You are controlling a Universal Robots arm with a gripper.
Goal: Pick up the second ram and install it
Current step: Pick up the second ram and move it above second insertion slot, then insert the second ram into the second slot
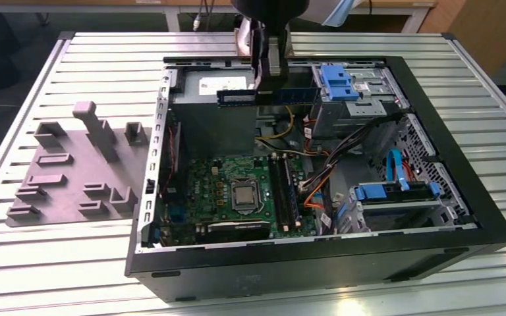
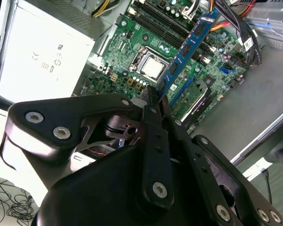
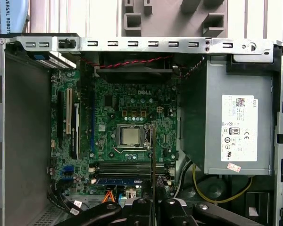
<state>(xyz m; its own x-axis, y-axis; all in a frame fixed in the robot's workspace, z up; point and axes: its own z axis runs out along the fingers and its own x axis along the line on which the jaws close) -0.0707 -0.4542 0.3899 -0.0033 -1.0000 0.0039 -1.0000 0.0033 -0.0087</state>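
Observation:
My gripper is shut on the second ram, a long blue-green stick held level above the far end of the open computer case. In the second wrist view the stick reaches out from my gripper over the green motherboard. In the first wrist view it shows edge-on as a thin dark line rising from my gripper, crossing the long black slots. A blue stick lies in one slot. The motherboard is well below the held ram.
A silver power supply sits beside the motherboard, with yellow and orange cables nearby. Blue drive-bay brackets stand in the exterior view's far right of the case. A grey moulded fixture lies on the slatted table at the exterior view's left.

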